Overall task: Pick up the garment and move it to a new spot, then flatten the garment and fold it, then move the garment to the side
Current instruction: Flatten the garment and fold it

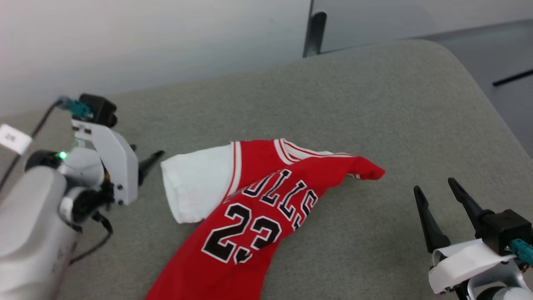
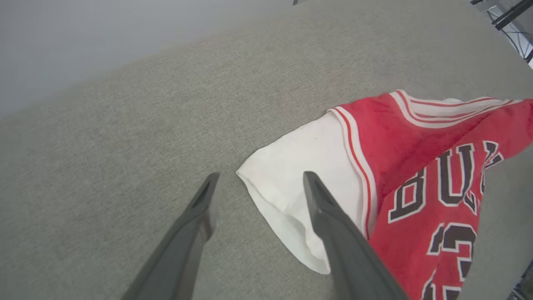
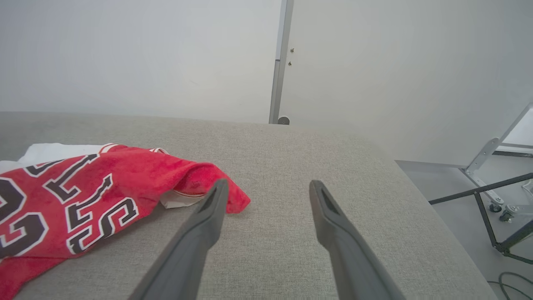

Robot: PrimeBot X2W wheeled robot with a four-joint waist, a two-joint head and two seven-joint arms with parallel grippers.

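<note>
Two empty, spread hands: our left gripper (image 2: 260, 177) hovers nearest, at the white corner of the red basketball jersey (image 1: 258, 166); right gripper (image 1: 434, 186) sits farther.

open grey cushion (image 1: 374, 104) around garment (image 1: 250, 200), wall (image 1: 145, 37) behind

The garment (image 1: 258, 200) is laid on the padded surface (image 1: 374, 104), near its middle, with one end carried to the near edge of the head view. The left gripper (image 2: 261, 177) is placed at the garment's left, just beside its unlettered part. The right gripper (image 1: 434, 186) is held at the garment's right, apart from it, over bare surface. A wall (image 1: 145, 41) and an upright post (image 1: 314, 33) are seen behind the surface.
</note>
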